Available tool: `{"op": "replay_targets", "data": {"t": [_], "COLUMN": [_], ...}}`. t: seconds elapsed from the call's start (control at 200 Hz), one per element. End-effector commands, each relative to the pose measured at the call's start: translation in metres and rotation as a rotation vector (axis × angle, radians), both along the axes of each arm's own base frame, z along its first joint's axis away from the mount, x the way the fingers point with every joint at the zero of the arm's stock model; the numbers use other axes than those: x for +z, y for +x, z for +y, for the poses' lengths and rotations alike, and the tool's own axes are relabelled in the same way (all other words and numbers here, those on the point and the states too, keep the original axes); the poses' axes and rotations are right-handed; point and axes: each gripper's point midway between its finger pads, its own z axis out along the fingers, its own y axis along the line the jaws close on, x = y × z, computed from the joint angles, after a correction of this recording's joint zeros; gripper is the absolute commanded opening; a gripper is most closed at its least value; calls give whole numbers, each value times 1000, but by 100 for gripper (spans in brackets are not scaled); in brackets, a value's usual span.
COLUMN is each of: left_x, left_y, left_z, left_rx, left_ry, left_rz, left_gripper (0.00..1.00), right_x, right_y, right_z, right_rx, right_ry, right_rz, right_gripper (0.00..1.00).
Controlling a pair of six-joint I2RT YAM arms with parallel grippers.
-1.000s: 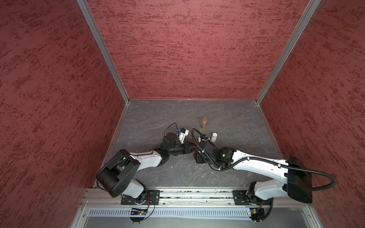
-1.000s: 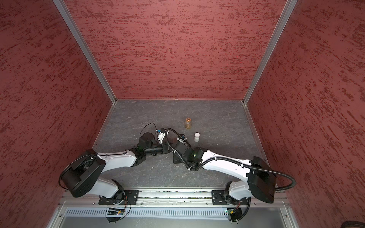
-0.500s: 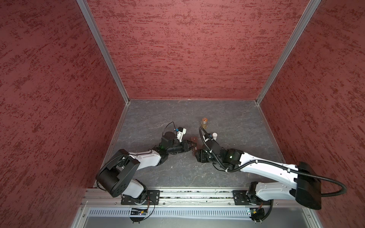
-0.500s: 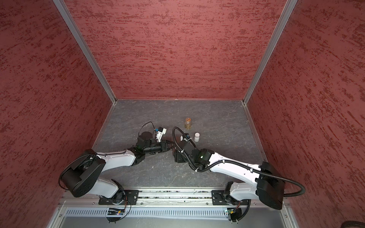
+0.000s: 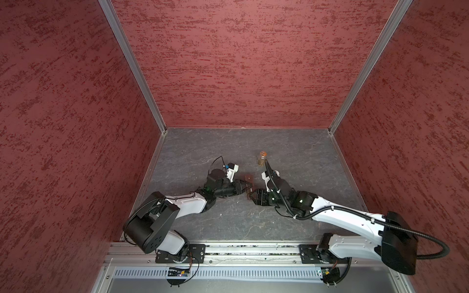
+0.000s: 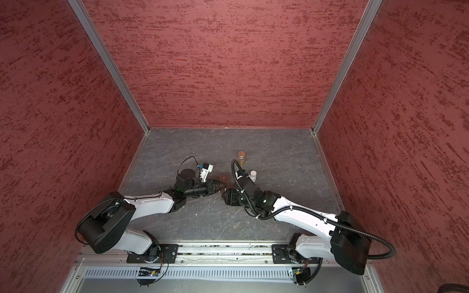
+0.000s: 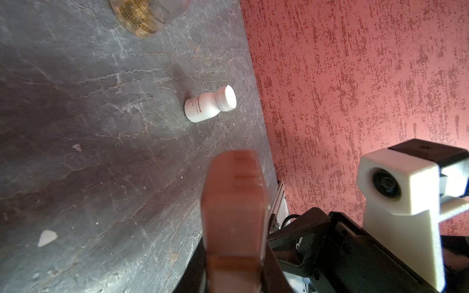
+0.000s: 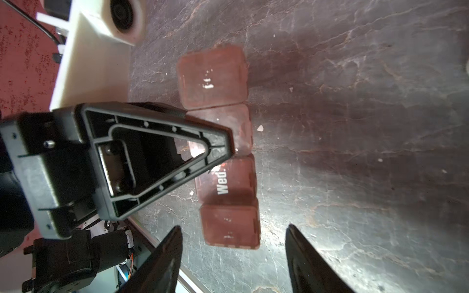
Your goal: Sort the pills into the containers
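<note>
Two slim robot arms, the left arm [image 5: 187,203] and the right arm [image 5: 350,223], have glossy white shells between bulky matte-black joint housings [image 5: 149,228]. Each is mounted on a black base plate [image 5: 196,253] fixed with silver screws. A ribbed black cable hose [image 5: 302,217] runs along the right arm, and a thin black wire [image 5: 215,160] loops at the left wrist. Each wrist carries a boxy white camera housing [image 7: 396,187] with a round black lens. The fingers [image 8: 162,157] are black triangular ribbed frames dotted with small screws.

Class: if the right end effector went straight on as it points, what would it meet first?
Probably the end compartment of the dark-brown plastic strip box, lying straight ahead; its height above is unclear.
</note>
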Motion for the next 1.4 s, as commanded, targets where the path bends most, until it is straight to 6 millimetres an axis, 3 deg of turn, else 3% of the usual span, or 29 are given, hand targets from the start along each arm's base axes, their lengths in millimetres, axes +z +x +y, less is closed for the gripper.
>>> {"op": "replay_targets", "data": {"t": [0.0, 0.316, 0.641, 0.977, 1.393], "left_x": [9, 8, -3, -13, -16], "left_y": [2, 4, 5, 6, 5], "left_z": [2, 2, 3, 4, 6], "left_rx": [7, 9, 16, 23, 32], "left_ry": [-26, -25, 2, 31, 36], "left_rz": [-20, -17, -8, -4, 3], "left_gripper": [3, 1, 0, 0, 0], "right_x": [12, 2, 12, 23, 17], "right_y": [4, 5, 10, 11, 9], "right_z": [13, 20, 21, 27, 29], "right_rx": [45, 77, 87, 107, 98], "right_ry": [74, 71, 43, 35, -89], "right_rz": [-23, 5, -21, -59, -83], "right_gripper": [66, 62, 55, 46, 30]}}
